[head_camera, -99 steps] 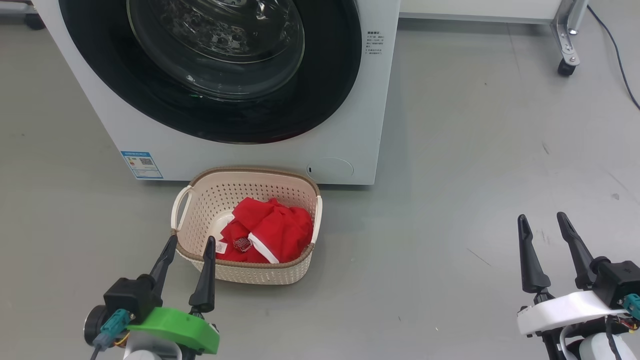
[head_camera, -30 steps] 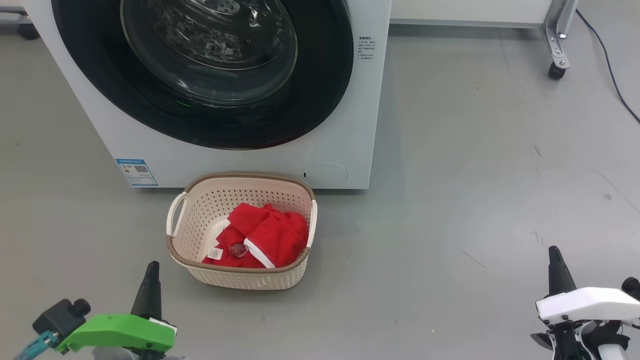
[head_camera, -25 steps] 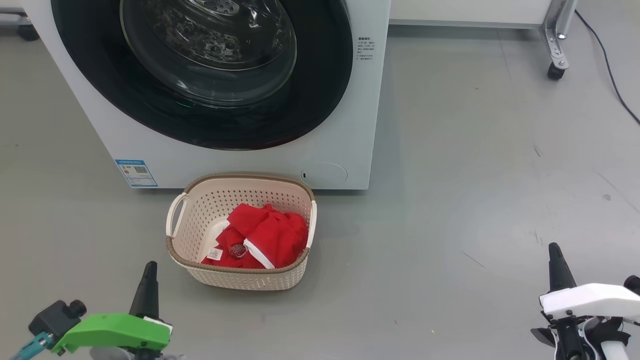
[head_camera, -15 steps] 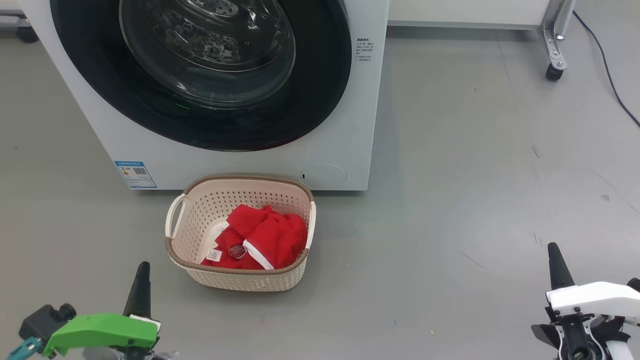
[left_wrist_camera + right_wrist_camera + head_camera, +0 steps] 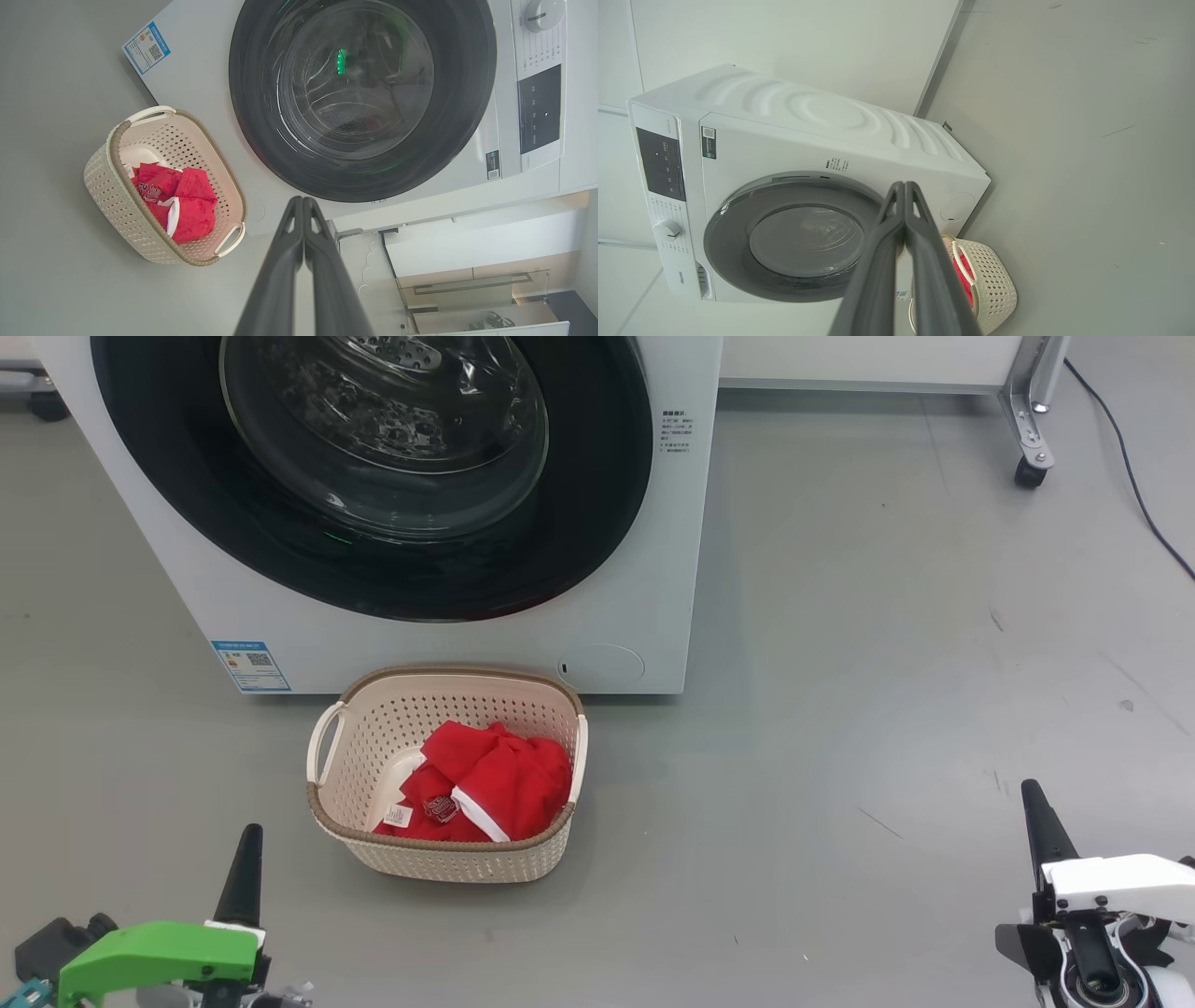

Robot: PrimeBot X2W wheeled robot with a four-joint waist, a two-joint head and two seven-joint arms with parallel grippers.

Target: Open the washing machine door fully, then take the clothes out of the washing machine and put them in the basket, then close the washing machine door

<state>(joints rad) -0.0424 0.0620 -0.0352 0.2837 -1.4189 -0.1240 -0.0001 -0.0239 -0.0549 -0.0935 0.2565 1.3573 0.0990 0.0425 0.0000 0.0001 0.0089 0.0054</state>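
Observation:
The white washing machine [image 5: 644, 588] stands at the back with its round black door [image 5: 597, 476] closed flat against the front; the same door [image 5: 467, 93] and door [image 5: 724, 242] appear in both wrist views. Just in front on the floor sits the cream basket [image 5: 355, 775] holding the red clothes [image 5: 504, 779]. Low at the left, my left gripper [image 5: 245, 863] is shut and empty, well short of the basket; its fingers [image 5: 302, 210] press together. My right gripper [image 5: 1036, 812] is shut and empty at the lower right, far from the basket.
Grey floor [image 5: 887, 663] stretches to the right of the machine. A metal frame leg on a castor [image 5: 1027, 471] and a dark cable [image 5: 1134, 476] lie at the back right. A blue label [image 5: 250, 665] and a round flap [image 5: 602, 665] mark the machine's lower front.
Both grippers, open 3.3 s ago, are shut and have drawn back and down toward the bottom edge. The view has drifted slightly, so machine and basket sit a little further left.

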